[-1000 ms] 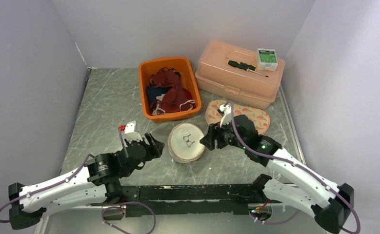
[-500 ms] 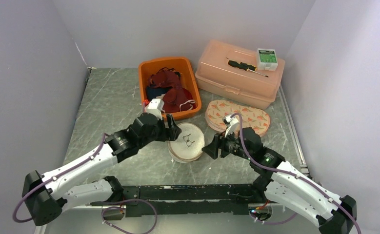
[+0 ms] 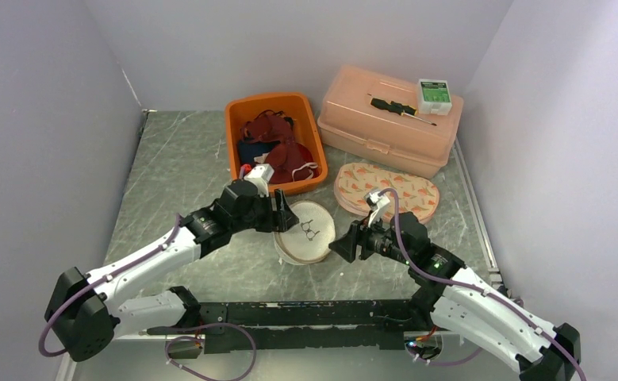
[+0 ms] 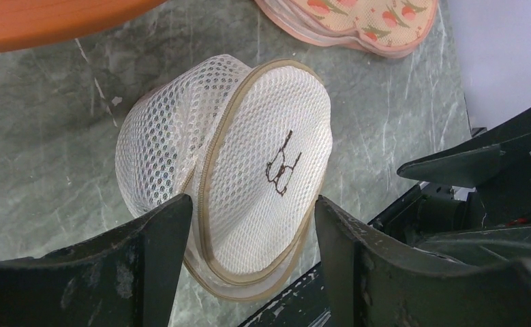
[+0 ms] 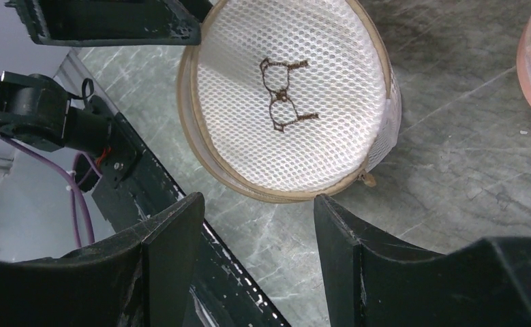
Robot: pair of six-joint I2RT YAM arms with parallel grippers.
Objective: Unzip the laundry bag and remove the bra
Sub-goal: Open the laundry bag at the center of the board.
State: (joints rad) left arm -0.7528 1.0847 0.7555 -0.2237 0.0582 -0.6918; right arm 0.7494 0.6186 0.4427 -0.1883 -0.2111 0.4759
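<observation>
The laundry bag (image 3: 306,231) is a round white mesh case with a tan zipper rim and a brown bra sketch on its lid; it lies zipped shut on the marble table. It also shows in the left wrist view (image 4: 249,163) and the right wrist view (image 5: 290,95). My left gripper (image 3: 287,216) is open at the bag's left edge, its fingers (image 4: 146,266) straddling the rim without touching. My right gripper (image 3: 343,242) is open and empty just right of the bag. The zipper pull (image 5: 367,179) sits at the bag's rim near the right gripper. The bra is hidden inside.
An orange bin (image 3: 274,143) of red and blue garments stands behind the bag. A peach lidded box (image 3: 391,121) with a screwdriver and a small green-white box on it is at the back right. A flat patterned pouch (image 3: 389,189) lies behind the right gripper.
My left arm swung from the near left up to the bag's left edge and is still moving slowly there. My right gripper drew back and down a little. The bag has barely shifted.
</observation>
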